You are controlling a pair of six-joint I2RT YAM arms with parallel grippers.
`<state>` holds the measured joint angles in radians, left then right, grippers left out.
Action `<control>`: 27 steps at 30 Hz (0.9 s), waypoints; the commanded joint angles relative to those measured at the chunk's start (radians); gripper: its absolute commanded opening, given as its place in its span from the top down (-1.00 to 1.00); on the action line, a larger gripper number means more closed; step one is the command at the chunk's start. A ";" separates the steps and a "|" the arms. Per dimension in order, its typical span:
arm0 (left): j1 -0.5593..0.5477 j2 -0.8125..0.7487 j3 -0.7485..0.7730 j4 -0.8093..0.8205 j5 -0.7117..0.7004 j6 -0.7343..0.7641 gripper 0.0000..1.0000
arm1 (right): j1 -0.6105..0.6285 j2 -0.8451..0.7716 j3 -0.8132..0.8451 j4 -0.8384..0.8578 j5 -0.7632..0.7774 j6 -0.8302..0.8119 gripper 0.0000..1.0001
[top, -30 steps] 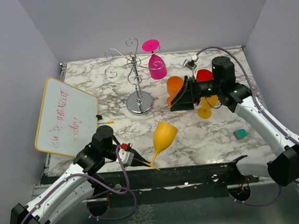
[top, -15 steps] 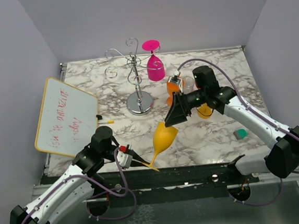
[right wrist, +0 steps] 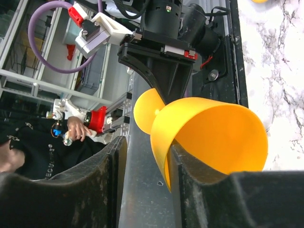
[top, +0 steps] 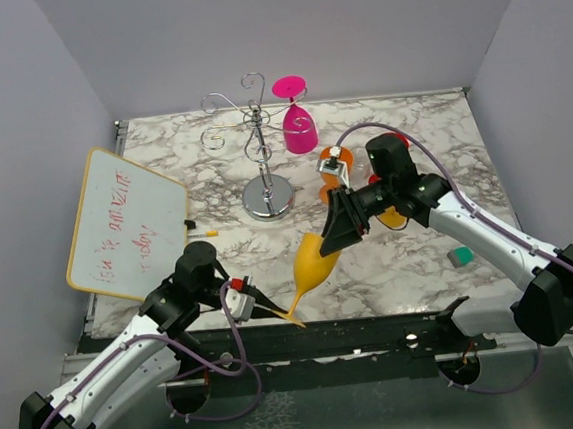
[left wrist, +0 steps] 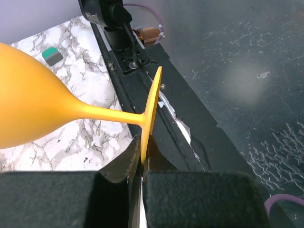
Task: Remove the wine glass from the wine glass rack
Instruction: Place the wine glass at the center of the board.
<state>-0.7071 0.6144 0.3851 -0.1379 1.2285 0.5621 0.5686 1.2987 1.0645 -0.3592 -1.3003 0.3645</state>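
While my left hand [left wrist: 142,142] pinches the yellow glass [top: 311,268] by its foot at the worktop's [top: 409,123] near edge, the rack [top: 268,198] stands behind, a pink glass [top: 300,128] hanging on it; my right hand [top: 329,239] is spread around the yellow rim.

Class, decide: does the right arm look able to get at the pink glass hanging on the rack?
Probably yes. The pink glass hangs on the rack's side nearest the right gripper, which is closing around the yellow glass's rim, though an orange glass stands close by.
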 commanded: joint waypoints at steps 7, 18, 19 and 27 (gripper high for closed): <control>-0.002 0.023 0.017 0.000 0.014 0.013 1.00 | 0.002 -0.034 -0.042 0.185 -0.050 0.149 0.47; -0.001 0.037 0.018 0.002 0.009 -0.009 0.98 | 0.002 -0.036 -0.060 0.215 -0.043 0.154 0.99; -0.001 0.030 0.017 0.003 0.008 -0.008 0.94 | 0.003 -0.036 -0.059 0.214 -0.042 0.153 0.99; -0.001 -0.012 0.006 0.011 0.005 -0.031 0.23 | 0.002 -0.040 -0.046 0.176 -0.011 0.119 0.99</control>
<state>-0.7071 0.6266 0.3851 -0.1181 1.2217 0.5449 0.5686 1.2804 1.0122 -0.1913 -1.3254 0.5159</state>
